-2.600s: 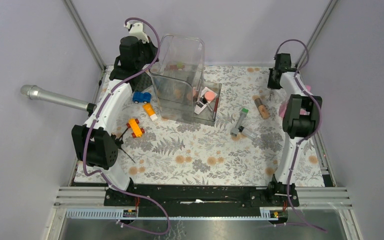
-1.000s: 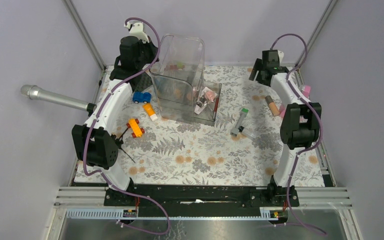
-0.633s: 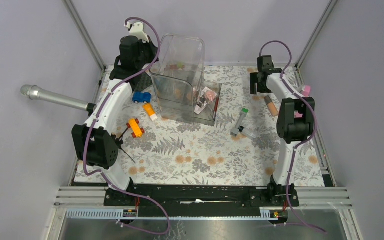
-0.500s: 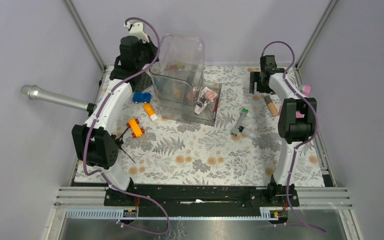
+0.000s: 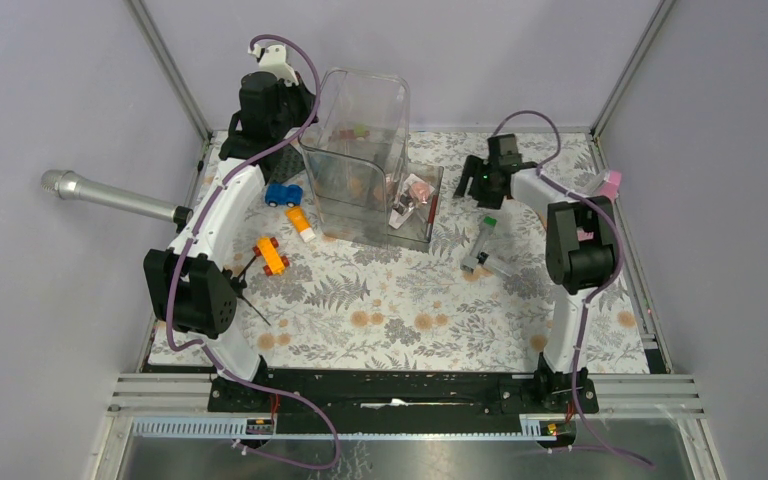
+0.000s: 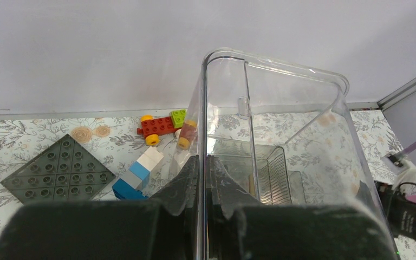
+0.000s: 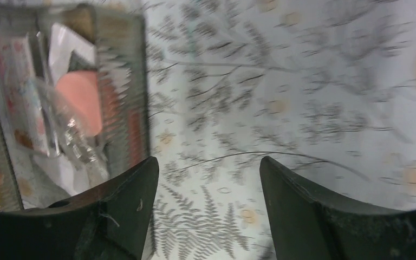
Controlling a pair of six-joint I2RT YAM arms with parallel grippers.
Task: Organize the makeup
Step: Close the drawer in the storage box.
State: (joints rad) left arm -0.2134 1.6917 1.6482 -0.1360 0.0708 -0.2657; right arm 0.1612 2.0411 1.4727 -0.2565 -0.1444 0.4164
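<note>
A tall clear organizer (image 5: 360, 150) stands at the back of the mat, and my left gripper (image 5: 278, 112) is shut on its left wall. In the left wrist view that gripper (image 6: 206, 181) has both fingers pressed on the clear wall (image 6: 205, 108). The organizer's low front tray (image 5: 430, 228) holds makeup, including a coral-pink disc (image 5: 418, 190). A grey tube with green cap (image 5: 481, 243) lies on the mat to the tray's right. My right gripper (image 5: 472, 184) hovers open just right of the tray, empty. The blurred right wrist view shows this gripper (image 7: 206, 181) over bare mat, with the coral disc (image 7: 81, 100) to its left.
A blue toy car (image 5: 282, 194), an orange block (image 5: 300, 222) and an orange car (image 5: 271, 255) lie left of the organizer. A silver microphone (image 5: 100, 193) pokes in from the left. Left of the organizer also sit a grey baseplate (image 6: 59, 170) and blue-white blocks, and behind it a red toy car (image 6: 160, 125).
My right arm has swung from the back right corner leftward to the organizer's front tray. The left arm has not moved.
</note>
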